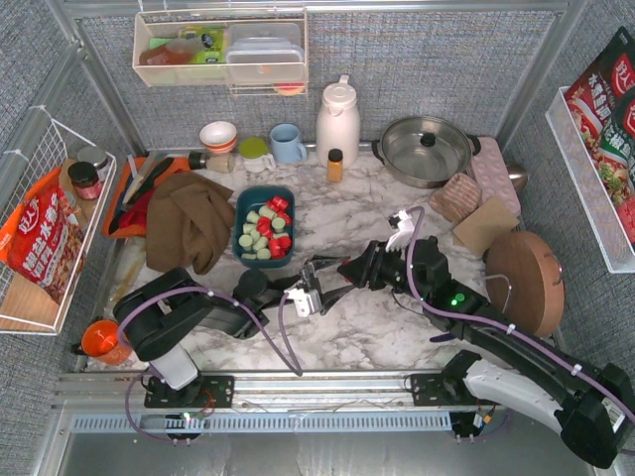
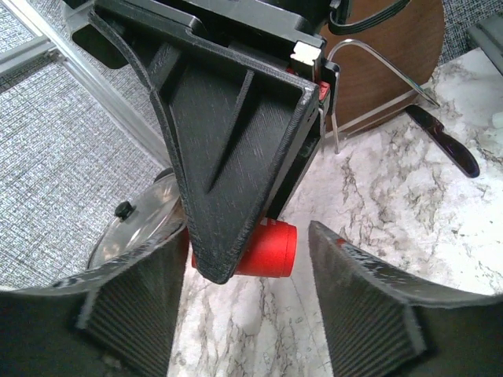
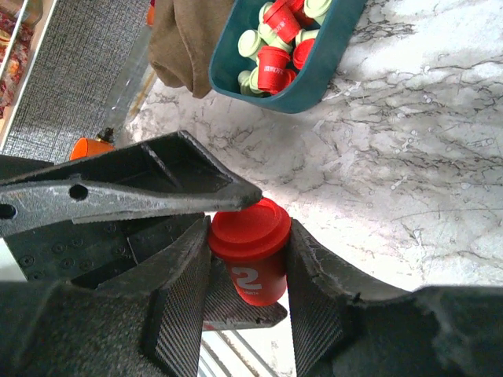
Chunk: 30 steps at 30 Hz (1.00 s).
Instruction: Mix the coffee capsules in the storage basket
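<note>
The teal storage basket (image 1: 239,210) stands left of the table's middle, holding red and mint coffee capsules (image 1: 266,230); the right wrist view shows the basket (image 3: 334,59) and those capsules (image 3: 275,39) at its top. Both grippers meet in front of it, mid-table. My right gripper (image 3: 250,236) is shut on a red capsule (image 3: 253,243) marked with a 2, its fingers (image 3: 314,283) pressing both sides. My left gripper (image 2: 245,259) straddles the same red capsule (image 2: 275,250) crosswise, open, with a gap showing on one side.
A brown cloth (image 1: 189,223) lies against the basket's left side, an orange tray (image 1: 127,190) beyond it. Behind stand mugs (image 1: 288,144), an amber bottle (image 1: 335,165), a white jug (image 1: 337,119) and a lidded pot (image 1: 427,149). A round wooden board (image 1: 526,283) sits at right.
</note>
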Available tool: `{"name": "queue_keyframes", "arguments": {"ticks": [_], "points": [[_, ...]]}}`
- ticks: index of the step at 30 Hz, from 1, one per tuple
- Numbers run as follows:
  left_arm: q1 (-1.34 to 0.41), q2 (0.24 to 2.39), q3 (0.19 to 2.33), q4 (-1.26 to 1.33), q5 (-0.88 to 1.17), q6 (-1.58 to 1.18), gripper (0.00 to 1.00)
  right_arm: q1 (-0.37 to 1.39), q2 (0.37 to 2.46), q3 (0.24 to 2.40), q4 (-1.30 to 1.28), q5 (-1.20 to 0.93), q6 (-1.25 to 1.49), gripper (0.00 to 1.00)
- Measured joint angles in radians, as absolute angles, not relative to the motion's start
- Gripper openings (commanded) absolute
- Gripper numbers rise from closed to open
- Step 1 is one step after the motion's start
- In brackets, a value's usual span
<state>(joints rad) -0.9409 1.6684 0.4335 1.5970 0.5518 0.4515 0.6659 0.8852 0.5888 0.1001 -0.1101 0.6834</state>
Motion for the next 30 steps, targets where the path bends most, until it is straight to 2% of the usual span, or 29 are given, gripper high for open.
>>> {"name": "queue_keyframes", "arguments": {"ticks": [2, 9, 12, 15, 18, 26, 30], "points": [[-0.941, 1.666, 0.430, 1.598, 0.552, 0.452, 0.62, 0.666, 0.885, 0.585, 0.101, -0.113, 0.689, 0.35], [-0.941, 1.664, 0.425, 1.599, 0.551, 0.456, 0.51, 0.666, 0.883, 0.584, 0.101, -0.121, 0.694, 0.35], [-0.941, 1.664, 0.425, 1.599, 0.550, 0.460, 0.48, 0.666, 0.883, 0.584, 0.101, -0.121, 0.698, 0.43], [-0.942, 1.664, 0.423, 1.599, 0.547, 0.464, 0.45, 0.666, 0.884, 0.584, 0.101, -0.121, 0.698, 0.54], [-0.942, 1.664, 0.416, 1.599, 0.533, 0.464, 0.44, 0.666, 0.885, 0.584, 0.101, -0.126, 0.700, 0.59], [-0.942, 1.656, 0.401, 1.599, 0.490, 0.469, 0.39, 0.666, 0.860, 0.600, 0.073, -0.131, 0.670, 0.62], [-0.937, 1.639, 0.383, 1.599, 0.400, 0.472, 0.39, 0.666, 0.822, 0.623, 0.019, -0.104, 0.628, 0.62]]}}
